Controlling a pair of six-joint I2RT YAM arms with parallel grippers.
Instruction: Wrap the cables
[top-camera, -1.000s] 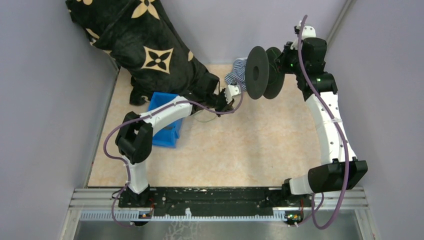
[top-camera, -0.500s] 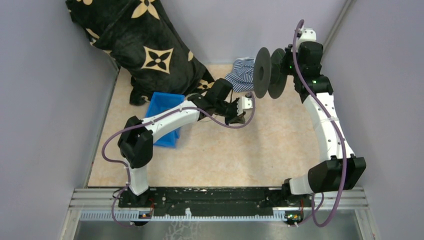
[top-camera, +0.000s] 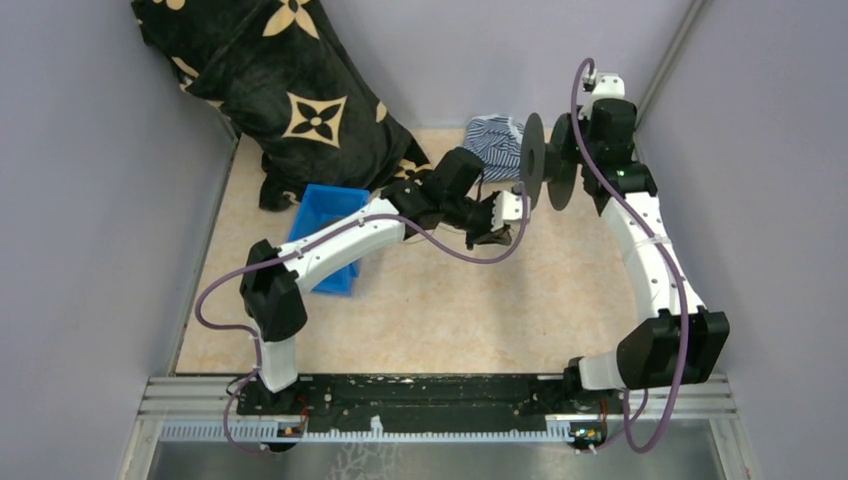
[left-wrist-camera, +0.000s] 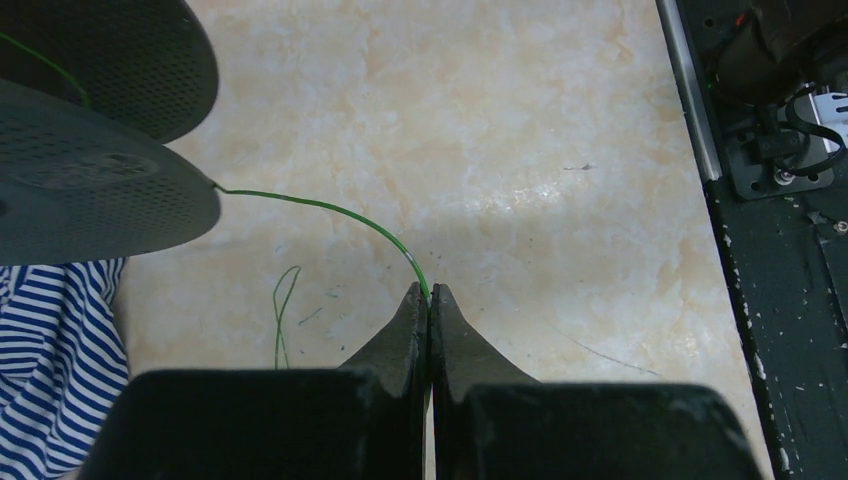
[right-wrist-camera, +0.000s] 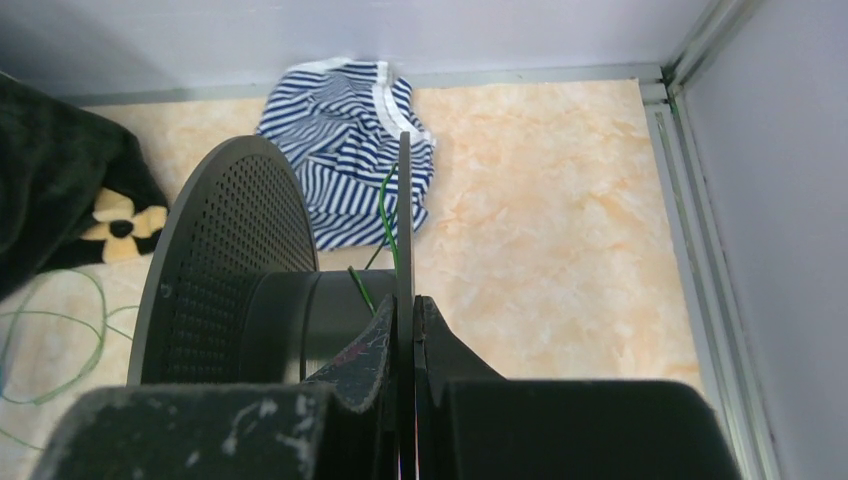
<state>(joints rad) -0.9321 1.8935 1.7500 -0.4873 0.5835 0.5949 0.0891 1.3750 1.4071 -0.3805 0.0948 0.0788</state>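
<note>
While cables (left-wrist-camera: 340, 209) run to the spool (left-wrist-camera: 100, 190), striped cloth (left-wrist-camera: 50, 360) lies nearby

thin green cables (left-wrist-camera: 320, 203), 1 strand arcing off spool (left-wrist-camera: 100, 190) rim, slack loop beside

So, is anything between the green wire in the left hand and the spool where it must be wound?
Nothing visible does. The green wire runs free from the left hand to the rim of the black spool; the striped cloth lies beside that path.

Left end effector (left-wrist-camera: 429, 296) rightward, nearer the spool (top-camera: 535, 160)
</note>
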